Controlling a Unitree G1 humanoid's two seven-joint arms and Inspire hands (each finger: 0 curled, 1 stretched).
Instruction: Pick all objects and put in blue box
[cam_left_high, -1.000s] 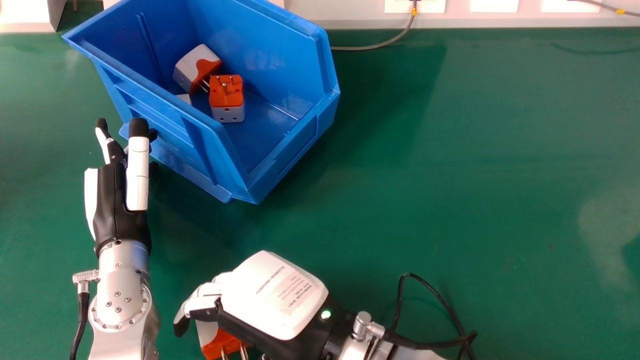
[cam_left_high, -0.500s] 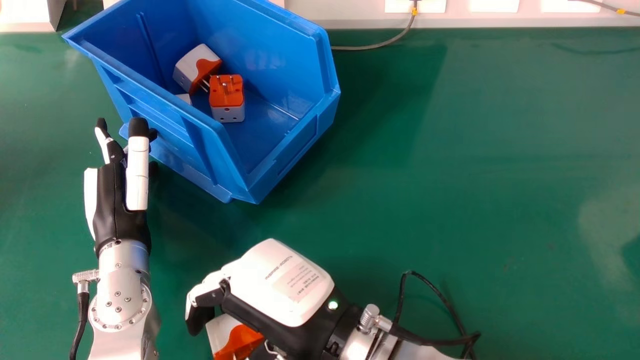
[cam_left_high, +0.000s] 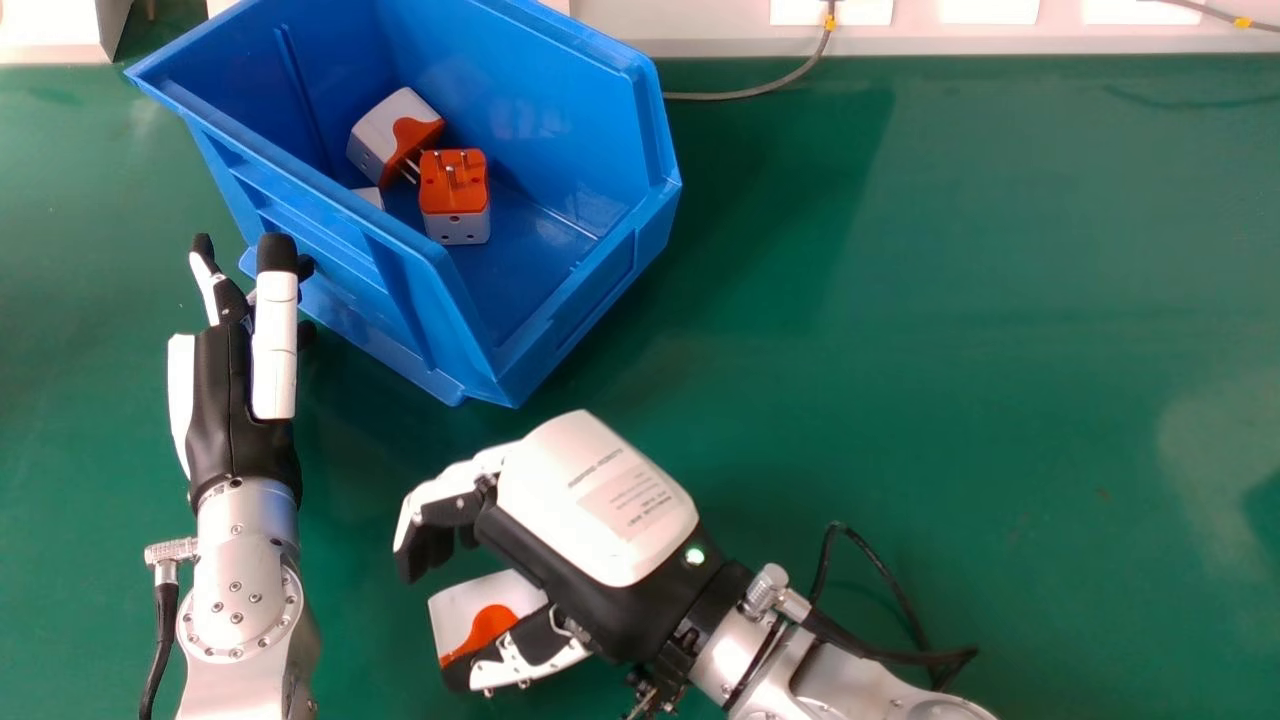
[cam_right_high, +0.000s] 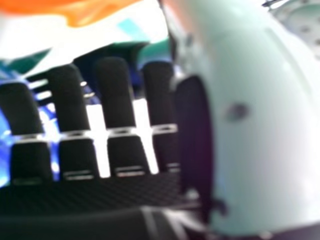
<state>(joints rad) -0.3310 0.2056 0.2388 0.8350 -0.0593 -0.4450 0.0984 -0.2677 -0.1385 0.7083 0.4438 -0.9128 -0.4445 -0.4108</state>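
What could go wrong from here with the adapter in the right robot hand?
The adapter pokes out of the right robot hand by the thumb's tip, so it may slip. The blue box's raised wall could catch a low carry. The left robot hand, beside the box, might get bumped.

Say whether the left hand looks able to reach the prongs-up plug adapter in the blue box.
Probably not directly: the side wall of the blue box stands between the left hand and the prongs-up plug adapter. Lifted over the rim, it likely could, since the top is open.
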